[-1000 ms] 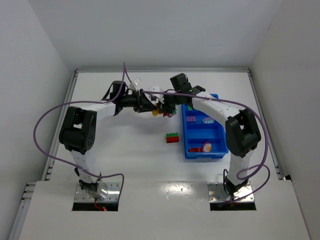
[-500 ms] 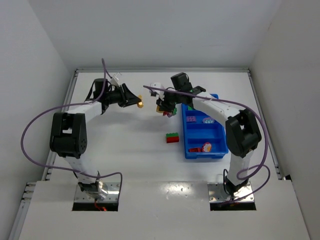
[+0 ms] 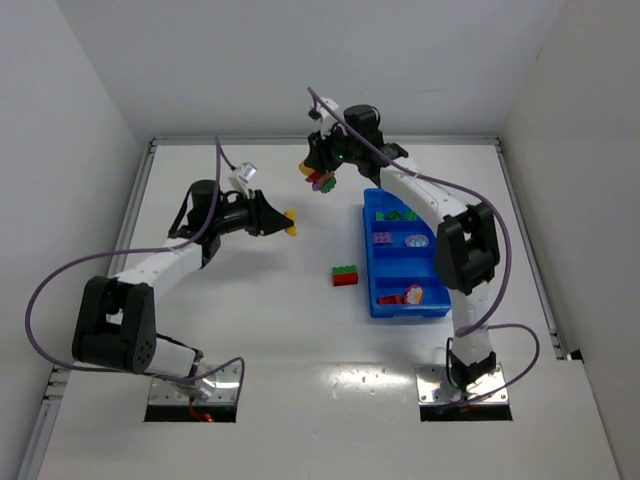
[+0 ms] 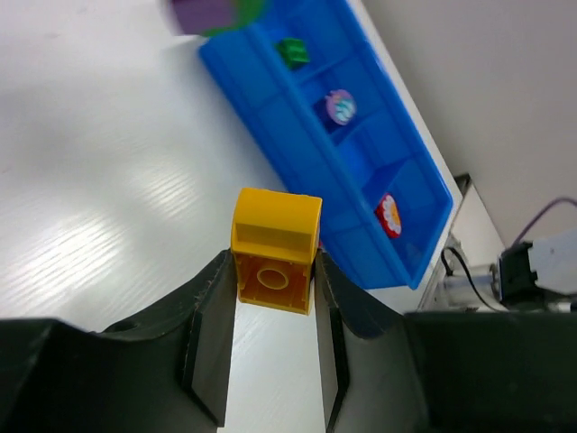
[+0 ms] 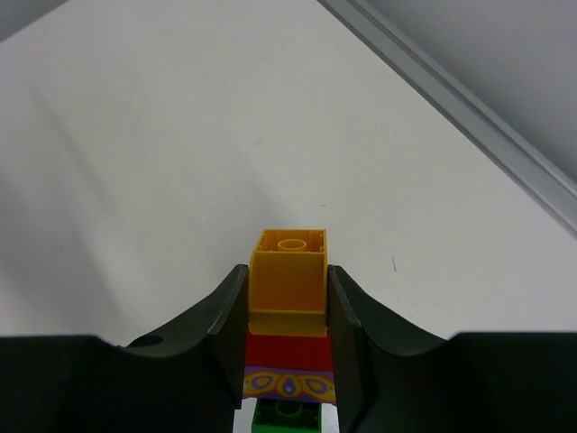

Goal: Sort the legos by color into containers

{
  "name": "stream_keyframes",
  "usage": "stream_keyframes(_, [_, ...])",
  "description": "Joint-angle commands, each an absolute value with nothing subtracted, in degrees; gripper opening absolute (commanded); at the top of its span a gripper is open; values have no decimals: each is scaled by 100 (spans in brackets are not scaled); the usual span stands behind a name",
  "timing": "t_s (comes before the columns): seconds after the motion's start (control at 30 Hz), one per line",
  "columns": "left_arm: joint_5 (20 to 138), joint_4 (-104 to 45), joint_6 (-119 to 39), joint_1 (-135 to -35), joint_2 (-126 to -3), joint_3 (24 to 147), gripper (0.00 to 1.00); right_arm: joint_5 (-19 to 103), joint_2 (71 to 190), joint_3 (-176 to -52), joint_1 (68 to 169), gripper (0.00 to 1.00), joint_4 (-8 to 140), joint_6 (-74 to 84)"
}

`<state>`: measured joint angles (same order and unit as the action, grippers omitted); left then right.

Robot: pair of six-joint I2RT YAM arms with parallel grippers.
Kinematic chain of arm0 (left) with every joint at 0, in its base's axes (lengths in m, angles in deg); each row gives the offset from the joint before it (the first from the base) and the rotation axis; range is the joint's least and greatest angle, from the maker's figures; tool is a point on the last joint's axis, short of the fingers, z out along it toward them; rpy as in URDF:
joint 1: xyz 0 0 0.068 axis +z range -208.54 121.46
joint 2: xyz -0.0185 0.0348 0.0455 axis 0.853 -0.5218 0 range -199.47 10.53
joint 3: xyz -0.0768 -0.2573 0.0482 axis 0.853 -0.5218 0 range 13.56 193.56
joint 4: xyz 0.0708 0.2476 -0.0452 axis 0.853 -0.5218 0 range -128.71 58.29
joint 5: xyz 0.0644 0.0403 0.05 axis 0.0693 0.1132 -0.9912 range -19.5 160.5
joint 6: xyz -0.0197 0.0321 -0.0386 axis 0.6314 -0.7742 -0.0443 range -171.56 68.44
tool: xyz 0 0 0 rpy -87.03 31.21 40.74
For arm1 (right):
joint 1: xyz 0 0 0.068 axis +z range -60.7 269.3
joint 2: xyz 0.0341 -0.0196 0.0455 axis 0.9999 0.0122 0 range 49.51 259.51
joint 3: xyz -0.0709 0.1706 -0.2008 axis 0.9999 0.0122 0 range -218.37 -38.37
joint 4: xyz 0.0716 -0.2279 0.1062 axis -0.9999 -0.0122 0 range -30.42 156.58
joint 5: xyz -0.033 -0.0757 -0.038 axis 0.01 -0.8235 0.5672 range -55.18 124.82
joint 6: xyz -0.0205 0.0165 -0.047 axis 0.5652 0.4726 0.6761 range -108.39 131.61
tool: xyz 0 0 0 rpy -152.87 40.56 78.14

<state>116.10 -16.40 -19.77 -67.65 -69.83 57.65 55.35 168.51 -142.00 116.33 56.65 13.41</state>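
Change since a second ago: both arms met at the tray's far-left corner, now they are well apart. The left fingers (image 3: 280, 221) are out at about 9 o'clock from the tray (image 3: 405, 268), pinching a single yellow brick (image 4: 275, 250) by its sides, off the surface (image 3: 250, 320). The right fingers (image 3: 318, 170) have gone up toward 12 o'clock and clamp a stack (image 5: 288, 307): yellow on top, then red, a purple patterned band, green at the bottom. The stack is held in the air. The tray and the loose red-and-green brick (image 3: 345, 275) have not shifted. That brick lies flat just off the tray's left wall, not touching it.

In the tray there are three green pieces in the far compartment, purple and a round printed piece in the next, red and another round piece in the near one.

Edges: the stack hangs near the far rail (image 3: 420, 140) at 12 o'clock. The tray sits near the 3 o'clock edge. Bare surface spreads from 6 to 9 o'clock, between the left fingers and the loose brick.
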Motion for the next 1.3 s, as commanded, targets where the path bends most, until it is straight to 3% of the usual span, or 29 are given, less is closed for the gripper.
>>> stream_keyframes(0.0, [11506,-817,-2239,-7294,-6814,5706,10,5362,17149,-14673,11471,0,5955,284])
stream_keyframes(0.13, [11120,411,-1634,-7848,-6901,5522,10,5301,17290,-14850,11303,0,6061,-156])
stream_keyframes(0.4, [10390,1416,-1201,-8798,-7569,5653,10,5556,17405,-15008,10837,0,6113,-632])
stream_keyframes(0.67, [10187,1628,-1201,-9624,-8474,6487,10,6022,17405,-14956,10380,0,6228,-1027])
stream_keyframes(1.27, [10346,1259,-1377,-10161,-10056,7964,13,6539,17405,-14850,9924,0,6395,-1405])
